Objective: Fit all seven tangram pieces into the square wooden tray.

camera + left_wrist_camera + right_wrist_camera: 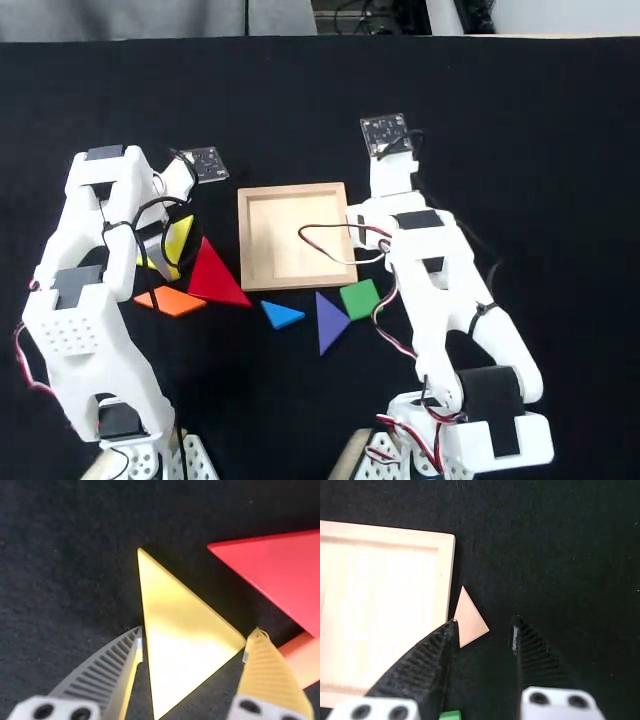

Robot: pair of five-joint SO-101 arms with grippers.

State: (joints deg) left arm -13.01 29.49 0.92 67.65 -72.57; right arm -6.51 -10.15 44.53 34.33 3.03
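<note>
The square wooden tray (pixel 290 203) lies mid-table with nothing in it. In the left wrist view my left gripper (pixel 195 642) straddles a yellow triangle (pixel 175 630), with a fingertip against each side. Beside it lie a red triangle (pixel 213 272) and an orange piece (pixel 170 300). My right gripper (pixel 482 627) is open just off the tray's edge (pixel 447 570). A small pale triangle (pixel 470 617) lies between its fingers, next to the dark finger. A blue triangle (pixel 281 315), a purple triangle (pixel 330 318) and a green square (pixel 359 298) lie in front of the tray.
A black cloth covers the table (pixel 540 150), with open room behind the tray and to the far right. Both arm bases stand at the near edge. Loose cables (pixel 330 245) hang from the right arm over the tray's corner.
</note>
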